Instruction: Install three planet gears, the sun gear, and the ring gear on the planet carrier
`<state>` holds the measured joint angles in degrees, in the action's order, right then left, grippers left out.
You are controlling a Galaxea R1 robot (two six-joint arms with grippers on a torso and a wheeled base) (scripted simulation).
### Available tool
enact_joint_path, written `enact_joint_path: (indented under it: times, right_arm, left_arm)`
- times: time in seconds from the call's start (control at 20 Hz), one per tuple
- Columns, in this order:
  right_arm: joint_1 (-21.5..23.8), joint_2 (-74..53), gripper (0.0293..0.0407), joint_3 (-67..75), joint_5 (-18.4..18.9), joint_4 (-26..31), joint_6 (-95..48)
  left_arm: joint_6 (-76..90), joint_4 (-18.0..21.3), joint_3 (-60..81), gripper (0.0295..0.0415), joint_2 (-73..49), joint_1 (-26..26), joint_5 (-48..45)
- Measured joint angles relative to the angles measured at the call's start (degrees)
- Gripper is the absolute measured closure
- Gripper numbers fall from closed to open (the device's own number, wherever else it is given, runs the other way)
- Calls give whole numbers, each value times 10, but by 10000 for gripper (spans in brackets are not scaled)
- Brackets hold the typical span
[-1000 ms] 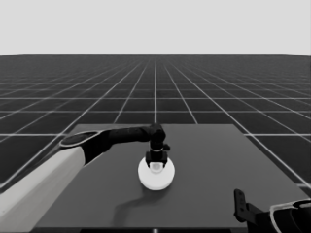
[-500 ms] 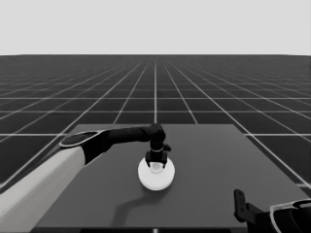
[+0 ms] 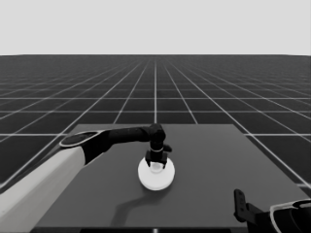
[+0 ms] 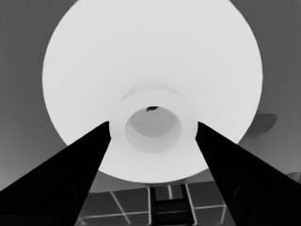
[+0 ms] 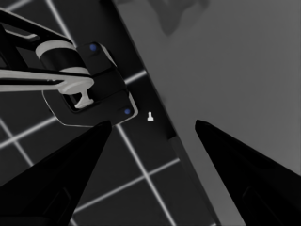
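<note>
Reaching in over the middle of the desk (image 3: 209, 145), the left gripper (image 3: 156, 164) hangs directly above the larger round part (image 3: 155, 175), its black fingers pointing straight down at the part's centre. From the left wrist view the left gripper's two fingers (image 4: 70, 179) stand apart, one on each side of a raised collar (image 4: 153, 127) that rings the centre hole of the larger round part (image 4: 150, 61); the tips are at the collar's outer wall, and whether they press it cannot be told from here. That big white disc is under the gripper, filling most of what the wrist camera sees, with its rim spreading well past both fingers. A small dark speck shows at the far lip of the hole. No gears or smaller round part show anywhere around the gripper; only the one white disc is on view. Over on the other side, the right gripper (image 3: 241, 208) waits low at the near right corner of the desk, well apart from the disc. Its wrist view shows its two fingers (image 5: 61, 179) spread wide with nothing between them, looking past the desk's edge (image 5: 155, 101) to the floor grid (image 5: 141, 169), with dark machinery (image 5: 89, 84) carrying pale bands and small blue lights beyond.
</note>
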<state>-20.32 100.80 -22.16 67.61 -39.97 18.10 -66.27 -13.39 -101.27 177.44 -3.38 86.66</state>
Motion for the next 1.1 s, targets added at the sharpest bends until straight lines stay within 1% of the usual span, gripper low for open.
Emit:
enact_joint_path:
  times: [1.1]
  right_arm:
    - [0, 0, 315, 0, 0, 0, 0]
  left_arm:
    - [110, 0, -1, 362, -1, -9, 0]
